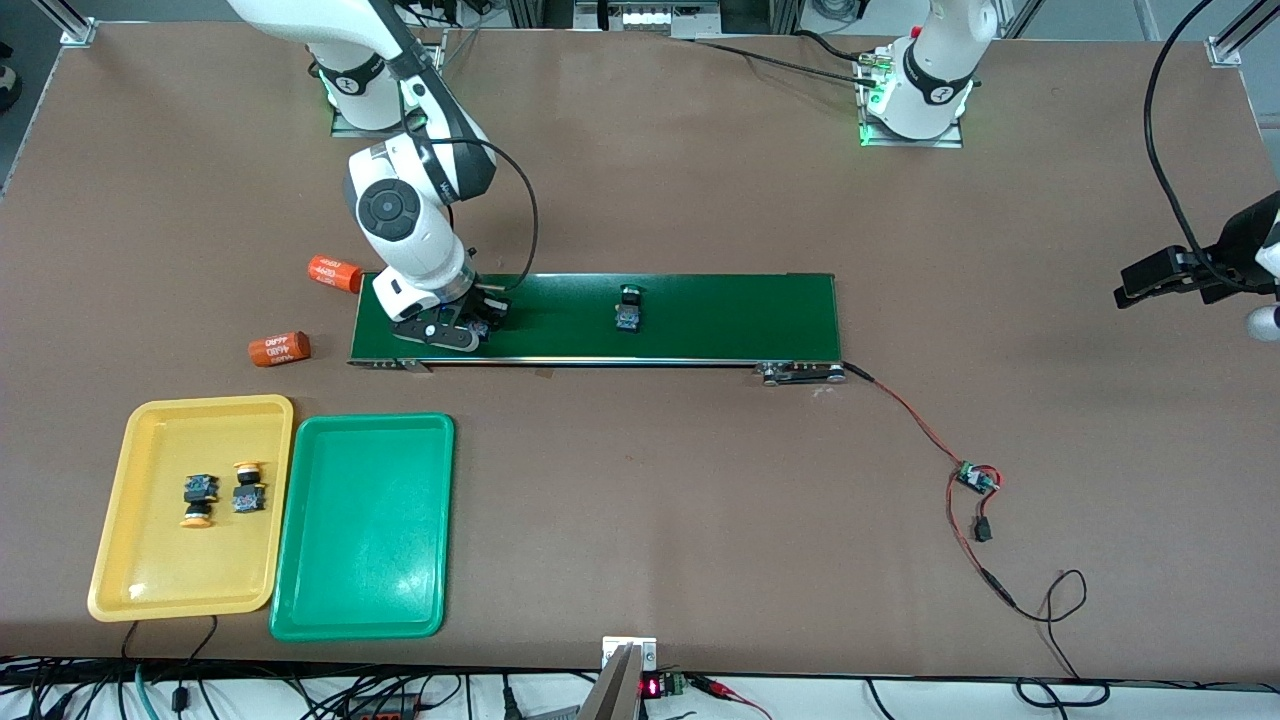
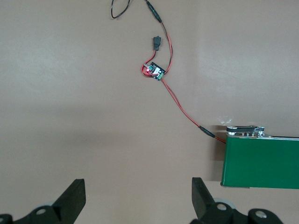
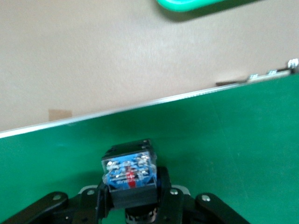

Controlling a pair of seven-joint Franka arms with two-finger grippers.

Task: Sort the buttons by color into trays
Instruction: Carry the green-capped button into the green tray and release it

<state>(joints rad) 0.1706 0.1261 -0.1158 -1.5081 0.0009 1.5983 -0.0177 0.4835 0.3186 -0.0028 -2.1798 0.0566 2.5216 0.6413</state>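
While the left gripper (image 2: 135, 198) waits in the air over bare brown table (image 1: 640, 500) at the left arm's end, its two black fingers (image 2: 74, 196) spread wide apart with nothing between them, the right gripper (image 1: 478, 328) is down on the long dark-green conveyor belt (image 1: 720, 318) at the belt's end toward the right arm. Its fingers are clamped on the black-and-blue body of a small push-button switch (image 3: 129, 173); the cap is hidden between the fingers, so its colour cannot be told for sure. A second push-button switch with a green cap (image 1: 628, 309) lies loose on the belt about midway along it, well apart from the gripper. Nearer the front camera, a shallow yellow plastic tray (image 1: 150, 580) holds two yellow-capped switches (image 1: 199, 498) just beside each other, and a shallow green plastic tray (image 1: 365, 580) sits close beside it. Two orange cylinders with white numerals (image 1: 279, 349) lie on the table near the belt's end by the right arm. A red-and-black wire with a small circuit board (image 1: 975, 478) trails from the belt's end toward the left arm.
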